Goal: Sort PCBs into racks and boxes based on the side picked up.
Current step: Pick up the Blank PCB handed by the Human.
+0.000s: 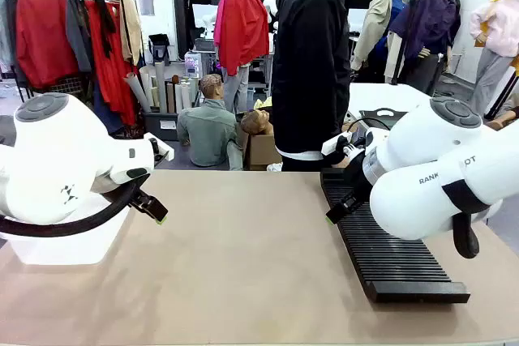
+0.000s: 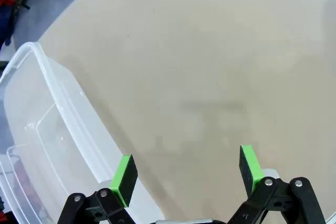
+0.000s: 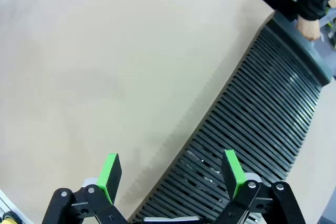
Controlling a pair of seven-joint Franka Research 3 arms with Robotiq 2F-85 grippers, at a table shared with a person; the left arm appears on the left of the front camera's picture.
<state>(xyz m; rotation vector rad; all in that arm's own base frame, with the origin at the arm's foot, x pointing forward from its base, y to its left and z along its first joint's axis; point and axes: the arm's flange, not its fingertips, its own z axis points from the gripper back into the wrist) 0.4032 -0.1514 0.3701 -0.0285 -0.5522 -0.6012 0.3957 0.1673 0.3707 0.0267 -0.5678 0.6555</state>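
Waiting stage: left gripper (image 2: pixel 187 173) hung open and empty beside the tub (image 2: pixel 62 102); right gripper (image 3: pixel 171 171) hung open over the rack (image 3: pixel 262 103). Next needed, I judged: a board presented.

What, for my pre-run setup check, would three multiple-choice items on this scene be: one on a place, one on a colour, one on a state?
1. Where on the table does the rack lie?
A. the robot's left side
B. the middle
C. the robot's right side

2. What colour are the left gripper pads?
A. red
B. green
C. blue

3. How does the right gripper stand?
A. shut on something
B. shut, empty
C. open, empty

Key: 1 C, the rack runs along the picture's right in the front view. 2 B, both pads show bright green. 3 C, its jaws stand wide apart with nothing between them.
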